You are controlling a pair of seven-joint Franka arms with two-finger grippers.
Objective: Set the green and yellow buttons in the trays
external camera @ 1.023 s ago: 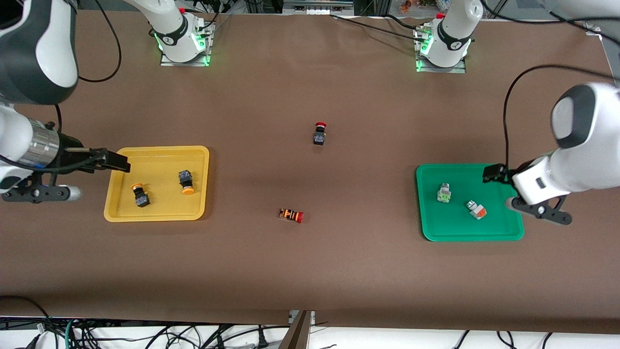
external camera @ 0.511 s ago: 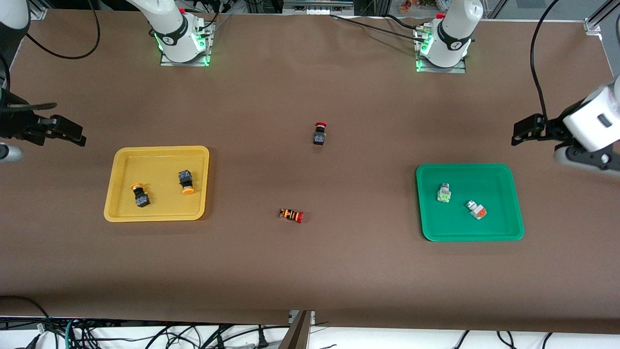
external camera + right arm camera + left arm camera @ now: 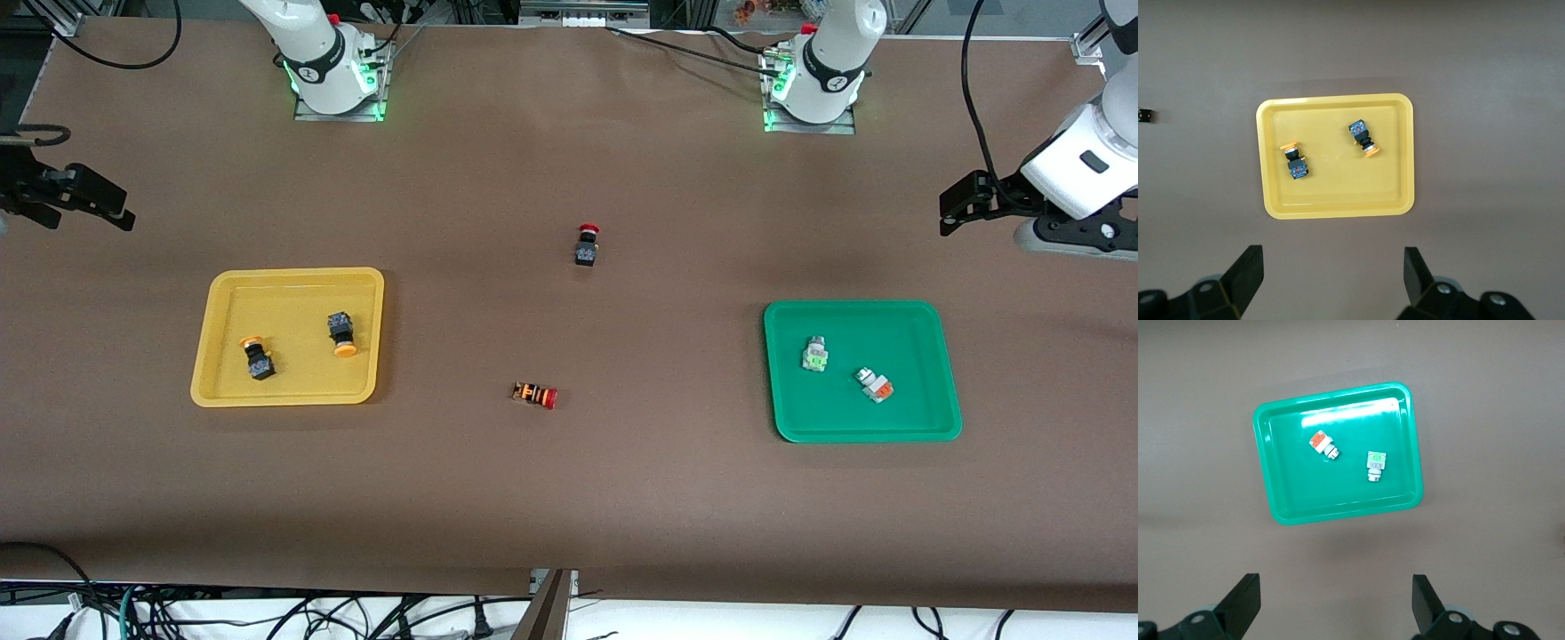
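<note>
Jaws of both grippers stand wide apart and hold nothing. Since a second ago both arms have pulled up and away from the trays: the left gripper (image 3: 953,206) (image 3: 1335,603) has left the green tray (image 3: 942,418) (image 3: 1338,513) and hangs over bare surface (image 3: 569,498) at that tray's one o'clock; the right gripper (image 3: 116,209) (image 3: 1333,277) has left the yellow tray (image 3: 289,396) (image 3: 1338,207) and hangs over bare surface at its ten o'clock. The buttons have not shifted.

Nearest the front camera, the striped red-capped button (image 3: 535,395) lies on its side, cap toward three o'clock, between the two trays. In the green tray, the orange-faced button (image 3: 875,385) (image 3: 1321,444) lies with its face toward four o'clock; the green-faced button (image 3: 814,354) (image 3: 1375,465) lies at its ten o'clock, face toward six. In the yellow tray, one yellow-capped button (image 3: 257,356) (image 3: 1295,161) points its cap toward eleven o'clock, the second yellow-capped button (image 3: 341,334) (image 3: 1363,137) toward six. Farthest, the black red-capped button (image 3: 586,244) (image 3: 1146,115) lies mid-surface, cap toward twelve. Nothing lies between grippers and trays.
</note>
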